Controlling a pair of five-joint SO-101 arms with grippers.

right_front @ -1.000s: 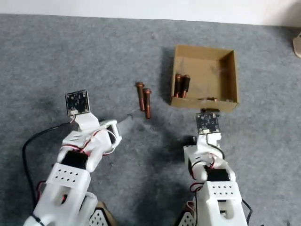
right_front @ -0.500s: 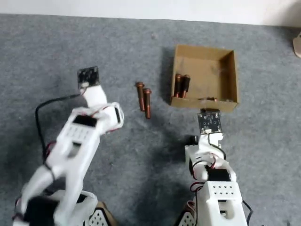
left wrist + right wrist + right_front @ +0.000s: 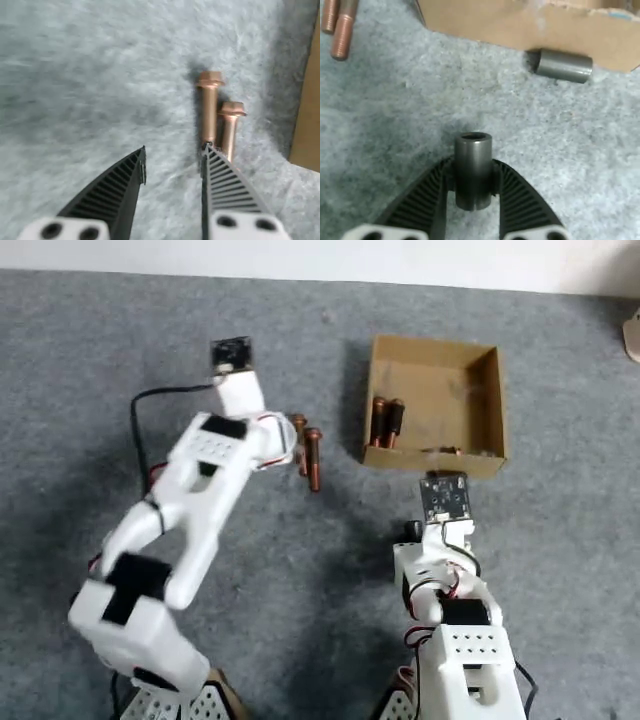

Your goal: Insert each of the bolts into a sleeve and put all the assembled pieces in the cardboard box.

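Observation:
Two copper bolts lie side by side on the grey carpet, left of the cardboard box. My left gripper is open just short of them; one fingertip reaches the shank of the nearer bolt, and the other bolt lies beyond it. My right gripper is shut on a dark steel sleeve, held upright with its bore showing, in front of the box. A second sleeve lies against the box wall. Two assembled pieces rest inside the box.
The bolts' threaded ends lie near the box corner in the right wrist view. A black cable trails beside the left arm. Open carpet spreads left of the bolts and in front of the box.
The left arm has stretched forward and to the right, bringing its open gripper up to the two bolts. The right arm has kept still with its sleeve.

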